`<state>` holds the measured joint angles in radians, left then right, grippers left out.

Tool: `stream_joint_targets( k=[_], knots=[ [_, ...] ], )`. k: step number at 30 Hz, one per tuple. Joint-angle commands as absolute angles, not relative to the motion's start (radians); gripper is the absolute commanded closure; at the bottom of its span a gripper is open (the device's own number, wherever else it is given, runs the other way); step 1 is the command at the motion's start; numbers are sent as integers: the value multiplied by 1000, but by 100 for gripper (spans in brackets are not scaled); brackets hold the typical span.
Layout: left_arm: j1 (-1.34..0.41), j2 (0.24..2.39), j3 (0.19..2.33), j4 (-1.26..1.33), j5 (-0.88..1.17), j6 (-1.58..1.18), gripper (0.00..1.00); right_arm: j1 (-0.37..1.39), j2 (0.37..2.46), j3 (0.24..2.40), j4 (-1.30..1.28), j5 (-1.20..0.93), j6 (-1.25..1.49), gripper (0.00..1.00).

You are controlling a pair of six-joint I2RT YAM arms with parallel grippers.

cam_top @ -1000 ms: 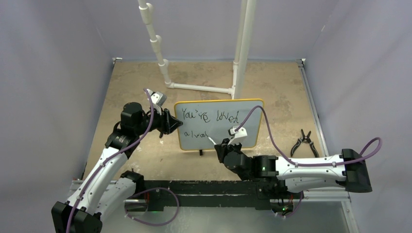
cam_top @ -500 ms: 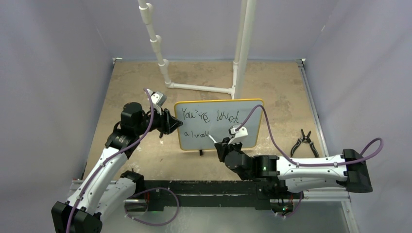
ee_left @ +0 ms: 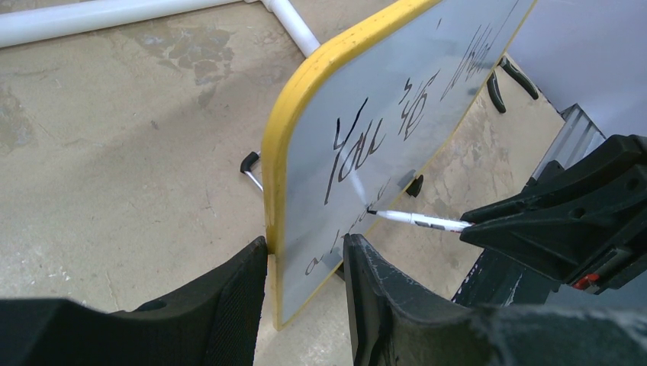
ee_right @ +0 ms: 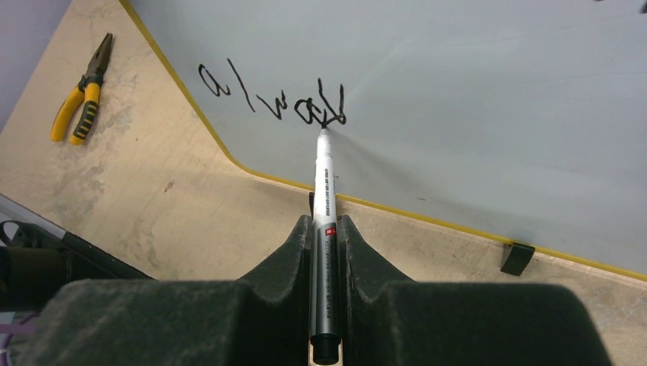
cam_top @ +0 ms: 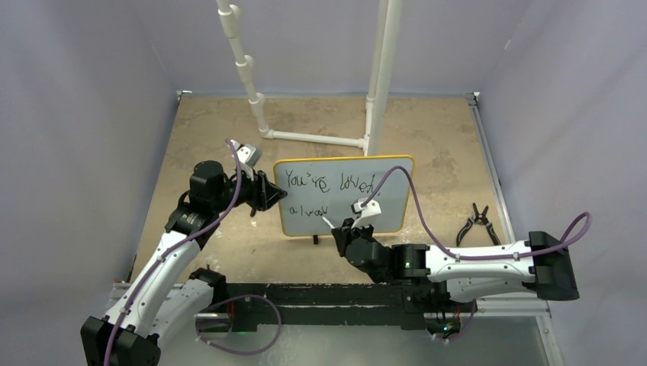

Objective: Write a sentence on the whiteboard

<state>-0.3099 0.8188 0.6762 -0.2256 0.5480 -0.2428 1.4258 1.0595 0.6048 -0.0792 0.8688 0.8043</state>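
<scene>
A tan, mottled stone-look table (cam_top: 221,137) fills the floor of a grey-walled enclosure. At its far side stands a frame of white plastic pipes (cam_top: 381,76). Two white and black robot arms reach in from the near edge.

Near the table's middle stands the whiteboard (cam_top: 343,158), a pale grey-white rectangle with a yellow rounded-corner frame, leaning slightly back on small black feet (ee_right: 519,259). Its writing face is turned toward the arms.

The left gripper (cam_top: 267,194) meets the board from the left. The left wrist view shows its two black fingers (ee_left: 229,297) pinching the board's yellow left edge, one on the back and one on the front face.

The right gripper (cam_top: 343,229) sits low in front of the board. Its fingers (ee_right: 294,244) are pressed against a slim white and silver marker pen (ee_right: 324,191), held lengthwise between them, pointing at the board.

A pair of pliers with black handles (cam_top: 477,223) lies flat on the table to the right, well apart from the board.

The marker's tip touches the board's surface at the end of the lower line of the sentence (cam_top: 328,183), thin black handwriting. The upper line reads roughly "You're loved"; the lower shows "alwa" (ee_right: 275,99).
</scene>
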Motion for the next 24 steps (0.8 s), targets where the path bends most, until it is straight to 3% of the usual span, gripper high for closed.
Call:
stream_joint_targets(
  k=[1, 13, 24],
  knots=[
    [-318, 807, 680, -209, 569, -232, 60, 1420, 1096, 620, -5, 861, 763, 100],
    [-318, 805, 680, -209, 571, -232, 60, 1421, 1009, 593, 115, 838, 700, 100],
    [-319, 807, 680, -207, 570, -232, 60, 1420, 903, 590, -175, 921, 855, 100]
  ],
)
